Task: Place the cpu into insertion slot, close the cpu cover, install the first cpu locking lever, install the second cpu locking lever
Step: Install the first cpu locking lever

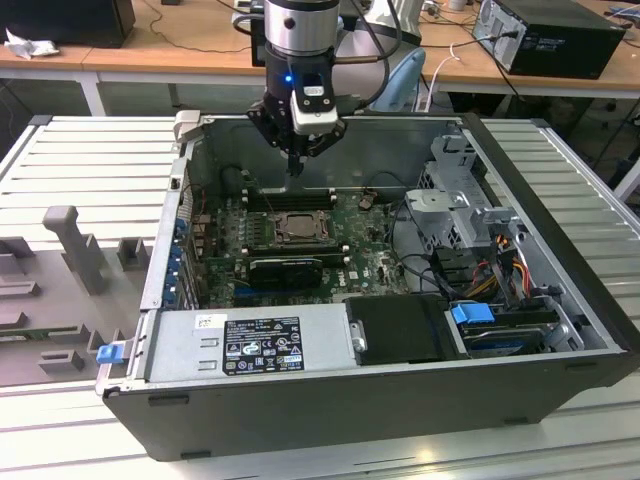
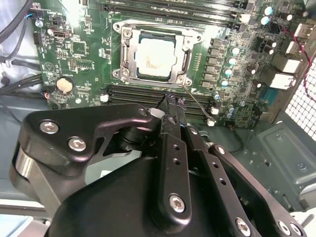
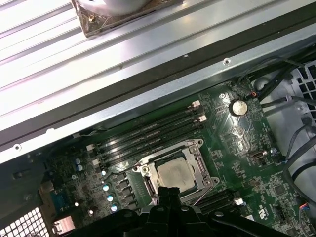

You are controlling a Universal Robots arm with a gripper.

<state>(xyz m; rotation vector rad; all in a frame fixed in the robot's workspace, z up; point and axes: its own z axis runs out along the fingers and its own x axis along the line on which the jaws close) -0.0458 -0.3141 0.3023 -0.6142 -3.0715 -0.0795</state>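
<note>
cpu (image 2: 155,57) seated, cpu cover (image 2: 123,54) looks down | gripper (image 2: 171,100) fingers pressed together, near locking lever (image 2: 197,102) | I'd bear on the lever with the tip, slowly, without side-slip.

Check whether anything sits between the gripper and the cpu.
Nothing visible does. The gripper, shut and empty, hangs above the memory slots, just off the cpu. The cpu lies seated under the cover, its top bare through the window. Only open air lies between them.
</note>
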